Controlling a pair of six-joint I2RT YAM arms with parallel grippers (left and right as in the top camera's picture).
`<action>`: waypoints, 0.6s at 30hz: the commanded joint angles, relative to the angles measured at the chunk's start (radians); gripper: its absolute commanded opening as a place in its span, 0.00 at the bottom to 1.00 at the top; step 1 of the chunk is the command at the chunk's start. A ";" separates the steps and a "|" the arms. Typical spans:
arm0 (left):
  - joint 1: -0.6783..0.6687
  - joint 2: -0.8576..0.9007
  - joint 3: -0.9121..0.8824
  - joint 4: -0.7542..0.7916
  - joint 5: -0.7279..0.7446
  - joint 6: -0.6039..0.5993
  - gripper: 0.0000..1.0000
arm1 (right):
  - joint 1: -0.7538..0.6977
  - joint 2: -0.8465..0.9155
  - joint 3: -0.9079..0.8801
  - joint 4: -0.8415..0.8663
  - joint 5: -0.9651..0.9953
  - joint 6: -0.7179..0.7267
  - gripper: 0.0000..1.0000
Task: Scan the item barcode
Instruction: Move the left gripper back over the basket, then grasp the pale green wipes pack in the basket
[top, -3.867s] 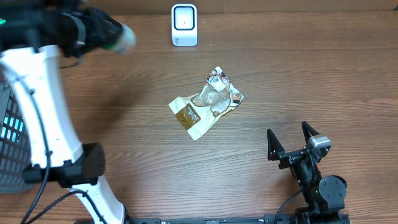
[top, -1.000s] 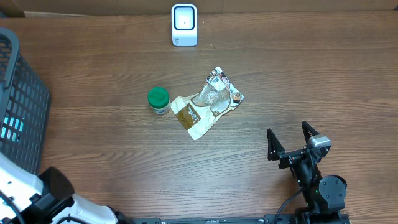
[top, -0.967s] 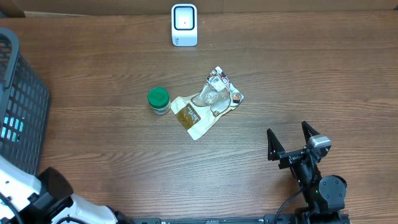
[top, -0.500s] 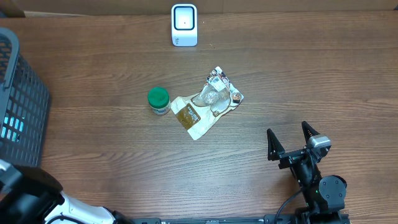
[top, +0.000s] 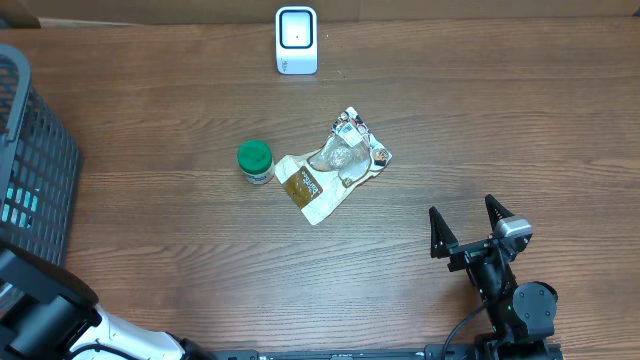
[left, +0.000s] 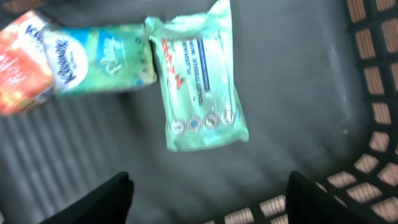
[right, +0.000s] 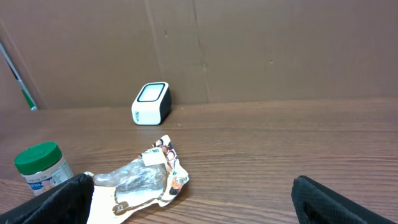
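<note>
The white barcode scanner (top: 296, 40) stands at the table's far edge, also visible in the right wrist view (right: 152, 103). A green-lidded jar (top: 255, 162) stands upright next to a crinkled clear-and-white snack bag (top: 335, 165) mid-table. My left gripper (left: 211, 208) hangs open inside the black basket (left: 367, 74), just above a green wipes pack (left: 202, 81). Nothing is between its fingers. A Kleenex tissue pack (left: 102, 59) and an orange pack (left: 22, 62) lie beside the wipes. My right gripper (top: 468, 232) rests open near the front right, facing the bag (right: 140, 180) and jar (right: 40, 167).
The black mesh basket (top: 30, 170) fills the table's left edge. My left arm's white and black links (top: 50, 320) sit at the front left corner. A brown cardboard wall (right: 280, 50) backs the table behind the scanner.
The green-lidded jar, carried at the far left 3.9 s ago, now stands beside the bag. Over the last second my left arm shifted at the front left corner. The right arm stayed still.
</note>
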 joint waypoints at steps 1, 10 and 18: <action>-0.004 0.002 -0.065 0.067 -0.021 0.013 0.66 | 0.005 -0.010 -0.010 0.003 0.006 0.003 1.00; -0.018 0.102 -0.087 0.135 -0.026 0.031 0.63 | 0.005 -0.010 -0.010 0.004 0.006 0.003 1.00; -0.017 0.183 -0.087 0.182 -0.096 0.035 0.64 | 0.005 -0.010 -0.010 0.004 0.006 0.003 1.00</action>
